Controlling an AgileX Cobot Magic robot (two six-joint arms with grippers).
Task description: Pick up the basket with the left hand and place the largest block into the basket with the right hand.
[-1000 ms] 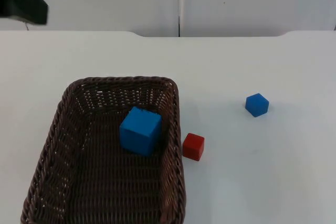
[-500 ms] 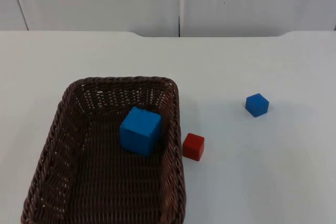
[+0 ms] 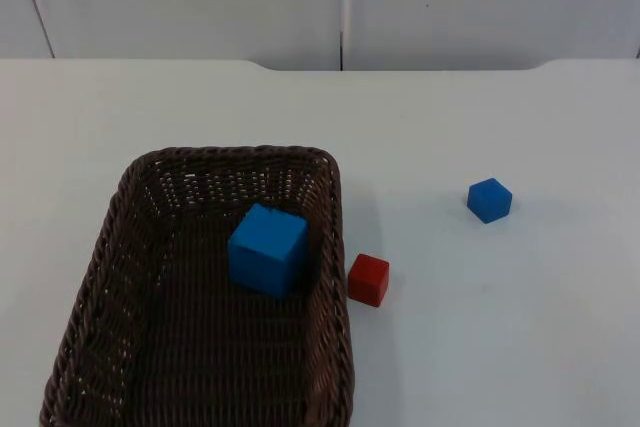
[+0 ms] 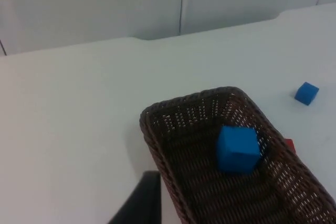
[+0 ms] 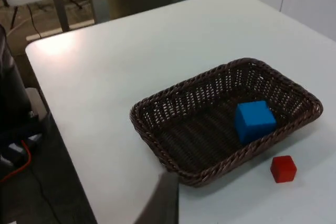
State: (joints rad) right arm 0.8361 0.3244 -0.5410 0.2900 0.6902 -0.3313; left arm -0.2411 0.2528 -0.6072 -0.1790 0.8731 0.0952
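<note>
The basket [image 3: 205, 297] rests on the tabletop [image 3: 480, 347] with the largest block [image 3: 267, 249] already inside. The red block [image 3: 368, 279] lies just beside its wall; the small blue block [image 3: 489, 199] sits farther off. Finger state: cannot tell. Judged complete; both arms wait.

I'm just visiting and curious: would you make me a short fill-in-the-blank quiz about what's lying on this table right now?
1. The large blue block lies inside the ____.
2. The block just outside the brown wicker basket's side wall is coloured ____.
3. The small blue block sits on the white ____, apart from the rest.

Missing words: basket; red; table
</note>
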